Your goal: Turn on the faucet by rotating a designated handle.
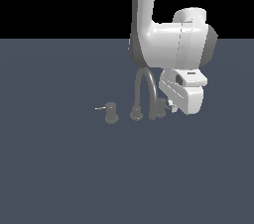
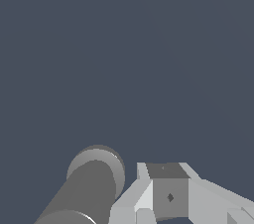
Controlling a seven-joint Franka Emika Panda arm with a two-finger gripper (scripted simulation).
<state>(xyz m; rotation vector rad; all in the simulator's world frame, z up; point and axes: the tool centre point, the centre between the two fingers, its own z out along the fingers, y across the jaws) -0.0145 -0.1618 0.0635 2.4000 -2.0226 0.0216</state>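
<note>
Gripper [image 1: 172, 105], jaw spacing not discernible, sits touching or just beside the handle [image 1: 158, 110] at the right end of the faucet [image 1: 144, 94] in the exterior view, so contact step underway; next move needs a sideways push on the lever.

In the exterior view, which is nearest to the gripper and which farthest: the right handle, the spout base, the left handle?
1. Right handle, just beside the gripper.
2. Spout base, in the middle.
3. Left handle, farthest, at the exterior view's left.
</note>
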